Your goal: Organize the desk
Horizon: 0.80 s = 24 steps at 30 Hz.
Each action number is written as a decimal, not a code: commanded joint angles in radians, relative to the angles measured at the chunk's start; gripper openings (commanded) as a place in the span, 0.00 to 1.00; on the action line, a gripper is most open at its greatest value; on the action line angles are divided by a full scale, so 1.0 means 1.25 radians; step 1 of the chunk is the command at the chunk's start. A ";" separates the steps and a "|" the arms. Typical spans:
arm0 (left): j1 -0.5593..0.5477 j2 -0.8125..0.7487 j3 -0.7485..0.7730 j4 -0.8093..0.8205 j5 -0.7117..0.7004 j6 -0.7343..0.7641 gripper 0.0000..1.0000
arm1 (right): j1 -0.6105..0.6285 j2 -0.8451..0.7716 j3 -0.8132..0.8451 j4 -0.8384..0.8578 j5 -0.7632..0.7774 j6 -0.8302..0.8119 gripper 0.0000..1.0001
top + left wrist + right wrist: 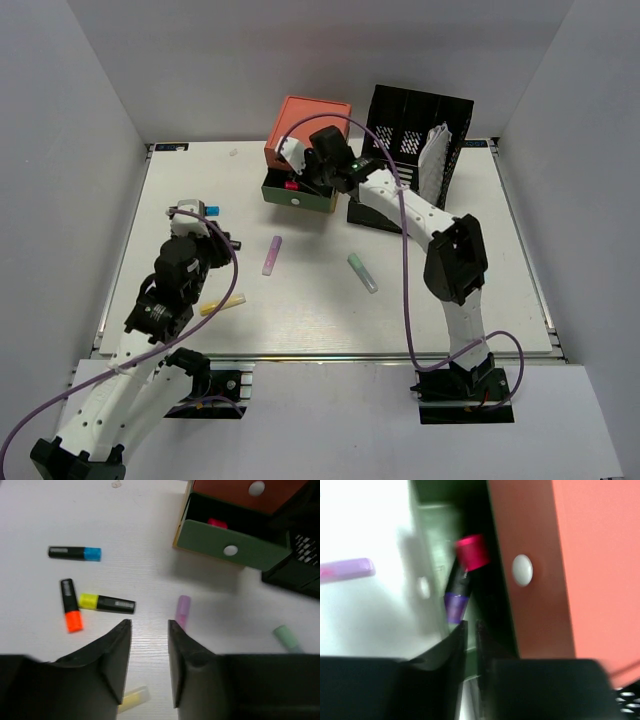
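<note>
right gripper (470,626) nearly closed over open green drawer (432,555), holding nothing

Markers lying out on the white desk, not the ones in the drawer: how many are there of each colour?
blue marker: 1
orange marker: 1
yellow-capped black marker: 1
pale yellow marker: 1
purple marker: 1
green marker: 1
Total: 6
</note>
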 commanded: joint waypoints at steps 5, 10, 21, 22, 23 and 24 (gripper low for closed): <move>0.003 0.037 -0.002 0.000 -0.015 -0.013 0.06 | -0.023 -0.295 -0.123 -0.063 -0.266 0.171 0.00; 0.011 0.177 0.030 -0.025 -0.043 -0.045 0.10 | -0.056 -0.545 -0.479 -0.018 -0.499 0.234 0.14; 0.212 0.513 0.276 -0.164 0.066 -0.055 0.65 | -0.166 -0.762 -0.821 -0.040 -0.711 0.113 0.64; 0.230 0.561 0.292 -0.192 0.084 -0.055 0.67 | -0.184 -0.768 -0.824 -0.030 -0.719 0.121 0.64; 0.247 0.581 0.307 -0.202 0.099 -0.053 0.68 | -0.186 -0.775 -0.833 -0.005 -0.721 0.127 0.64; 0.283 0.593 0.309 -0.207 0.133 -0.053 0.70 | -0.185 -0.778 -0.839 -0.008 -0.720 0.126 0.64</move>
